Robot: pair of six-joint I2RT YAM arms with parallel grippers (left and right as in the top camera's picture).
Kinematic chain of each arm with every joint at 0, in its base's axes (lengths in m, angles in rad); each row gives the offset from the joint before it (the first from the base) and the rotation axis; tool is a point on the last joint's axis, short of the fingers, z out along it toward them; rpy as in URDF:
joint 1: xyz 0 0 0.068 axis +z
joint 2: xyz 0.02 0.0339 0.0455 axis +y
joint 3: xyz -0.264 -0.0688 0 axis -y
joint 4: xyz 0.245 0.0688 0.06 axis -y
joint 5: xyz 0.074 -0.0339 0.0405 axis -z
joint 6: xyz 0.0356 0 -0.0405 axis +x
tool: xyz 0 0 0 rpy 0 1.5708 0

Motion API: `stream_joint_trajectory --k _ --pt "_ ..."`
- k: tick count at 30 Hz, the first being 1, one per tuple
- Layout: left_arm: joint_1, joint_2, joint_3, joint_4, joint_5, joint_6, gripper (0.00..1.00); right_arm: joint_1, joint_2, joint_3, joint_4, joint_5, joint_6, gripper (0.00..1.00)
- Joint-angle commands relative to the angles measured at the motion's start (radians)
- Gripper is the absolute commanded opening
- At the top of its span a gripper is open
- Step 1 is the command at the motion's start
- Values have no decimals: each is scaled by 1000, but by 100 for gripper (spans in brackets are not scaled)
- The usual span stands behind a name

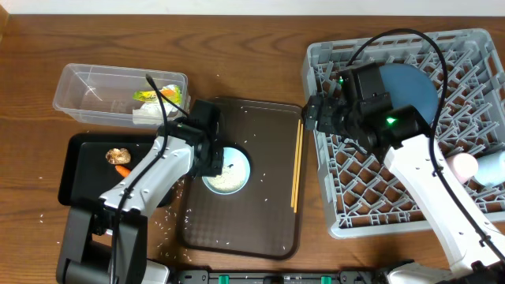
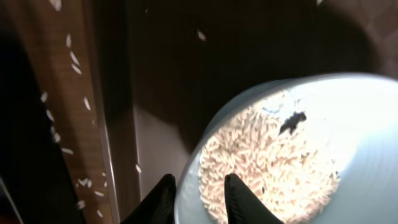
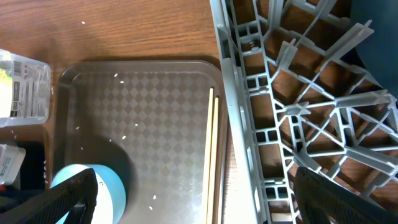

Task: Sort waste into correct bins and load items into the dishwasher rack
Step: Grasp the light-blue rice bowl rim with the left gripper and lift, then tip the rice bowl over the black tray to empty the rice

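Clear tub [image 3: 22, 87], small printed text at its end, unreadable

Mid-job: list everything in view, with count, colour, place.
rack: 1, grey, right
plate: 1, blue, in rack
pink cup: 1, pink, in rack
cup: 1, light blue, rack's right edge
serving tray: 1, brown, centre
blue cup: 1, light blue, serving tray
rice: loose, white, in blue cup and scattered
chopsticks: 1 pair, wooden, on serving tray
tub: 1, clear, back left
wrapper: 1, silvery green-yellow, in tub
paper: 1, white, in tub
black tray: 1, black, left
food lump: 1, brown, in black tray
carrot: 1, orange, in black tray
left tool: 1, black, astride blue cup's rim
right tool: 1, black, open, rack's left edge
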Motion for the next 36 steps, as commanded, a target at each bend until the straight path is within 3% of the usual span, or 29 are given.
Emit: stream_joint_trajectory --k 1,5,11,14,23,30,36 --pt "3 27 -12 21 -21 14 26 -3 1 4 0 7 -8 94" --pt "3 90 -25 55 -19 22 25 -3 1 4 -5 7 -8 94" --pt "3 119 -23 58 -19 32 11 -3 1 4 -8 7 -16 94" --pt "3 106 -21 53 -16 32 11 -3 1 4 -9 26 -18 95" --pt "3 -37 -11 -14 -31 32 6 -3 1 4 -12 29 -18 95" --pt "3 -207 -5 -127 -261 19 6 -3 1 4 -12 29 -18 96" --pt "-18 -275 -5 -141 -232 20 6 -3 1 4 -3 29 -18 95"
